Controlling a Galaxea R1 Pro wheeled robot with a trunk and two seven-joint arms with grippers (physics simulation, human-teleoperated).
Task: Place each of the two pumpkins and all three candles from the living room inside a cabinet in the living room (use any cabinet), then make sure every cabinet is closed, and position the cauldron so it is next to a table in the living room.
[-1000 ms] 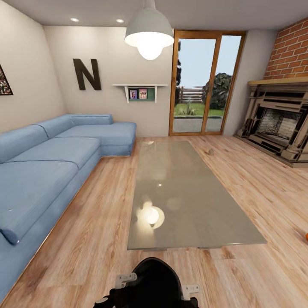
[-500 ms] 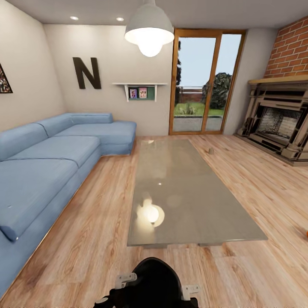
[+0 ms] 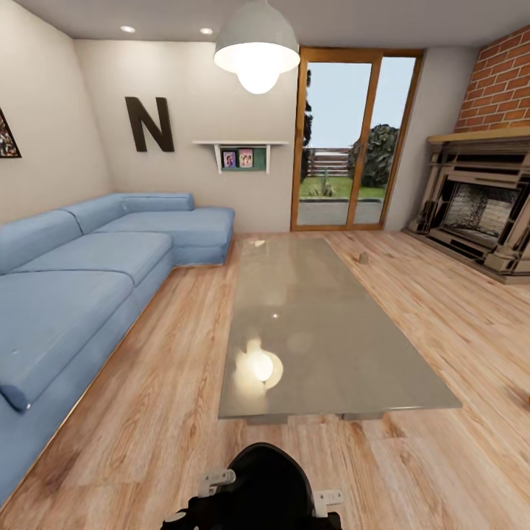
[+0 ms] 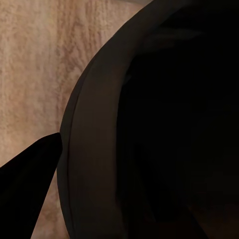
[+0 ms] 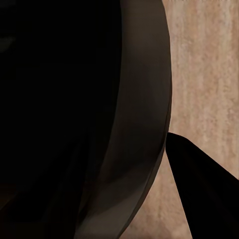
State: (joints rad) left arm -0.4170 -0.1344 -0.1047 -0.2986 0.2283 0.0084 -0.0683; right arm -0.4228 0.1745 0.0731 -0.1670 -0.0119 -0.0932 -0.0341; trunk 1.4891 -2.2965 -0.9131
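The glass-topped table (image 3: 324,346) stands in the middle of the wooden floor ahead of me. One small grey-beige candle (image 3: 363,258) sits on the floor by the table's far right side. A black rounded mass (image 3: 265,489) with pale brackets on either side lies at the head view's lower edge; I cannot tell whether it is the cauldron. Each wrist view shows a dark curved surface over wood floor, with one dark finger (image 4: 25,194) of the left gripper and one dark finger (image 5: 204,189) of the right. A sliver of one orange pumpkin shows at the head view's right edge; the other pumpkin and the cabinet are out of view.
A long blue corner sofa (image 3: 81,287) runs along the left wall. A fireplace (image 3: 478,213) stands at the right under a brick wall. A glass door (image 3: 346,140) is at the back. A pendant lamp (image 3: 256,44) hangs over the table.
The whole head view has shifted slightly, so the camera moved. An orange pumpkin at the right edge has slid mostly out of the picture. Nothing in the room has moved by itself.
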